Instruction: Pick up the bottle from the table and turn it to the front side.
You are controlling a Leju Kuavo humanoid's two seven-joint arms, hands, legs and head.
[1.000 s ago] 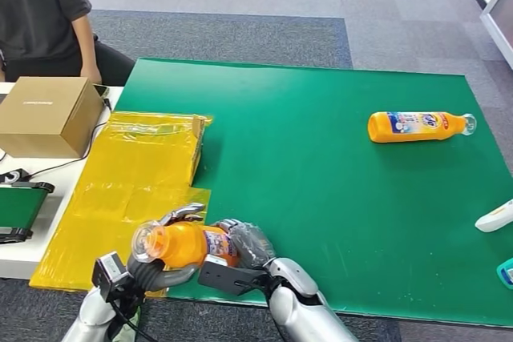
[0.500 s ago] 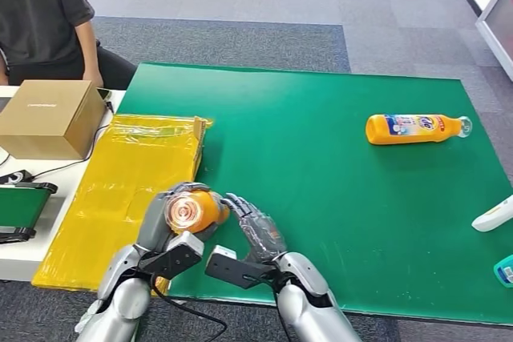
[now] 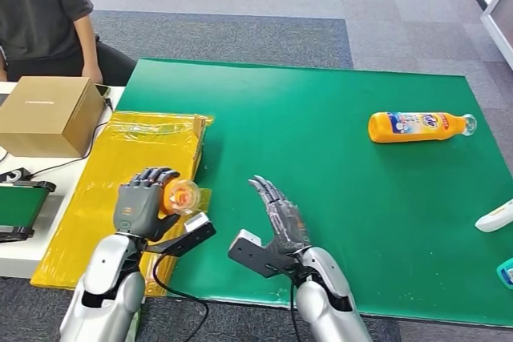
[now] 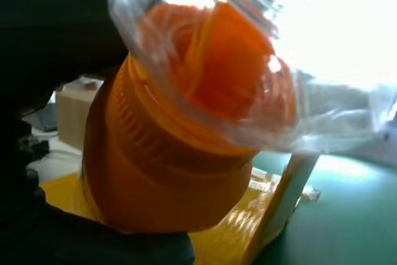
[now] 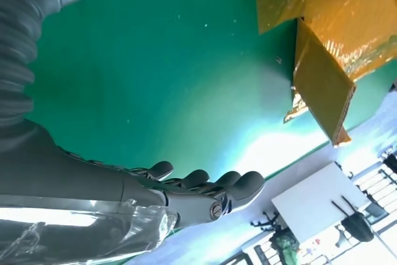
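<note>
Held bottle (image 3: 180, 195): orange, with a clear cap, gripped in the left robot hand (image 3: 140, 204) above the near left part of the table (image 3: 314, 198); its cap end points toward the head camera.
Left robot hand: fingers wrapped around the bottle's body, over the edge of the yellow sheet (image 3: 115, 190).
Right robot hand (image 3: 284, 220): holds nothing, fingers straight and spread, palm raised above the green table, apart from the held bottle.
Second bottle (image 3: 420, 126): orange with a printed label, lying on its side at the far right of the table, cap to the right.
Cardboard box (image 3: 50, 114): closed, on the white surface to the left of the table; its contents cannot be seen.
Yellow box (image 3: 196, 143): flattened, taped cardboard lying on the yellow sheet, one flap standing at its right edge.
Person (image 3: 42, 14): seated at the far left, dark shirt, behind the cardboard box.
Left wrist view: close look at the bottle's ribbed orange neck (image 4: 164, 147) and clear cap (image 4: 243, 60), with the yellow flap (image 4: 281, 203) behind.
Right wrist view: the right robot hand's fingers (image 5: 206, 184) stretched out over bare green table (image 5: 164, 79), with the yellow box's edge (image 5: 323, 85) beyond.
Right table edge: a white object (image 3: 494, 217) and a teal object (image 3: 506, 271), both partly cut off.
</note>
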